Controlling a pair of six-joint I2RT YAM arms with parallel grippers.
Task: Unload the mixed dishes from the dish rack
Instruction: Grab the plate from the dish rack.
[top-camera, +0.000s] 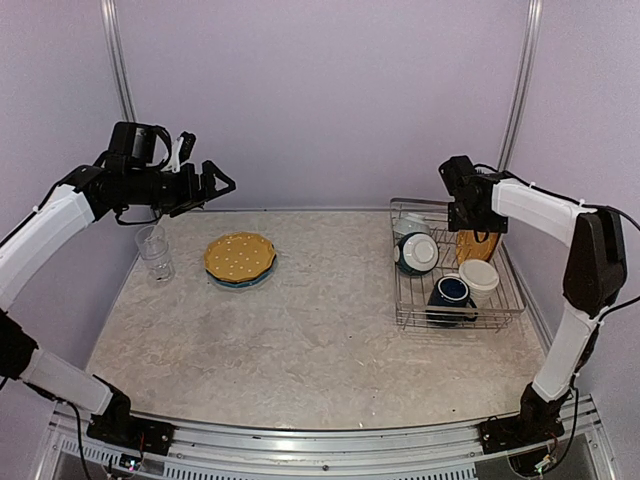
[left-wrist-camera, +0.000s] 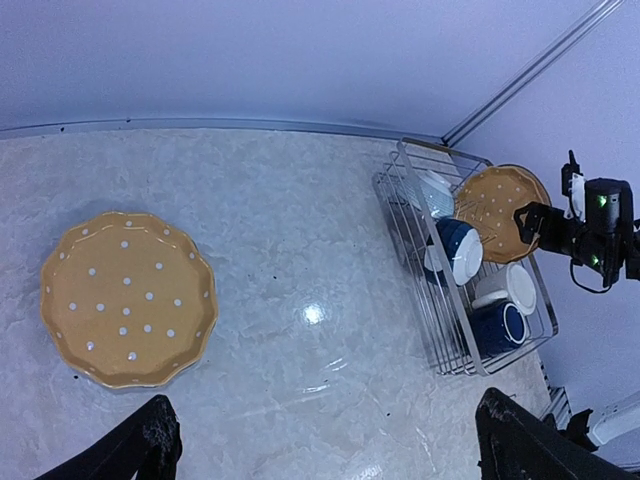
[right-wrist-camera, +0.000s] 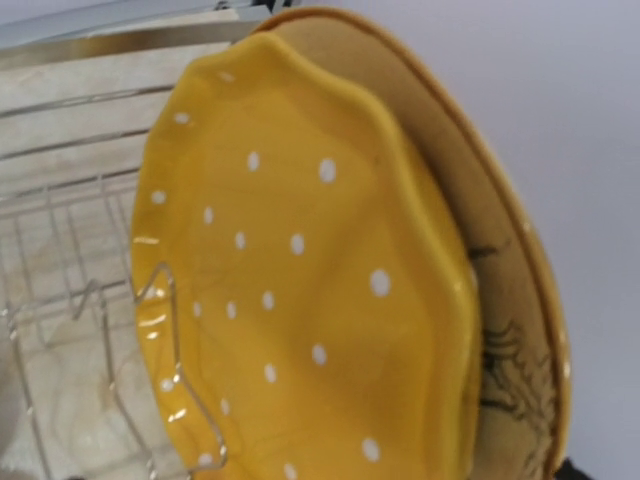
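Three dishes unloaded: a clear glass tumbler (top-camera: 155, 252) stands at the left of the pale marbled surface (top-camera: 300, 340). Right of it, an orange-yellow scalloped plate with white dots (top-camera: 240, 255) lies on a blue plate (top-camera: 245, 283).
Left claw: the left claw (top-camera: 218, 180) hovers above the tumbler and the stack, fingers wide apart, holding nothing.
Rack: the silver wire dish rack (top-camera: 460, 322) sits at the right of the surface. It holds a teal bowl with a pale inside (top-camera: 415, 252), a dark blue mug (top-camera: 450, 293) and a cream mug (top-camera: 480, 275).
Plates in rack: a second orange-yellow dotted plate (right-wrist-camera: 300, 280) stands on edge at the back right, with a cream patterned plate (right-wrist-camera: 520, 340) close behind it.
Right claw: the right claw (top-camera: 470, 222) is at the top of these plates. Its fingers are wide apart.
Step in hand: probably taking the dotted plate.
Doing it well: pinch only the front plate's top rim, then lift straight up until it clears the wire dividers. Take care not to drag the cream plate or knock the bowl.
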